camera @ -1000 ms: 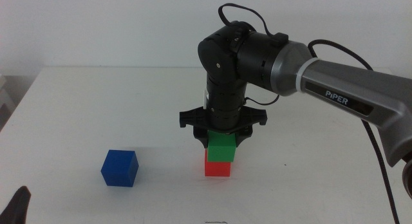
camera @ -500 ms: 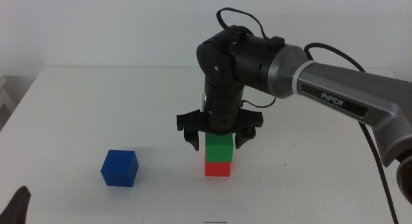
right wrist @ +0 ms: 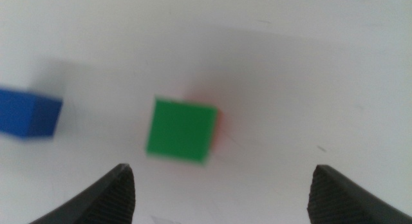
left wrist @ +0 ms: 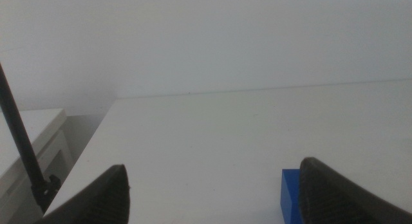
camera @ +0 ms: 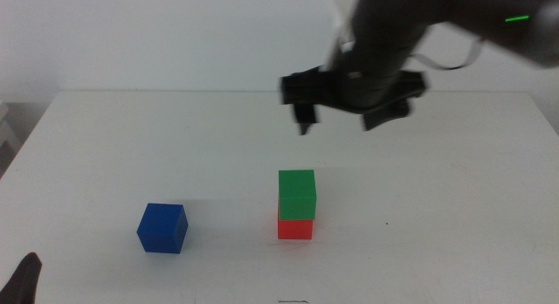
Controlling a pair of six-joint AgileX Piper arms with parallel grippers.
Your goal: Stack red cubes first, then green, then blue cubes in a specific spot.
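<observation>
In the middle view, the plain matte bright-green cube (camera: 297, 194) sits squarely on top of the small solid bright-red cube (camera: 294, 228), a 2-block stack just right of the frame's centre on the smooth white tabletop (camera: 131, 138). Only the lower part of the red cube shows beneath the green one. The plain matte deep-blue cube (camera: 162, 227) stands alone in the lower left of the frame, well apart from the stack.

The right gripper (camera: 348, 112) hangs blurred in the upper middle of the frame, above the stack and clear of it, its 2 dark jaws spread wide with nothing between them. Its wrist view looks straight down: the green cube's top face (right wrist: 181, 129) lies between the parted jaws with a thin red edge peeking out beside it, and the blue cube (right wrist: 29, 112) shows at the frame's left edge.

The left gripper (camera: 21, 282) waits at the bottom left corner of the middle view. Its wrist view shows its jaws wide apart and empty, with a corner of the blue cube (left wrist: 291, 194) near the lower right.
</observation>
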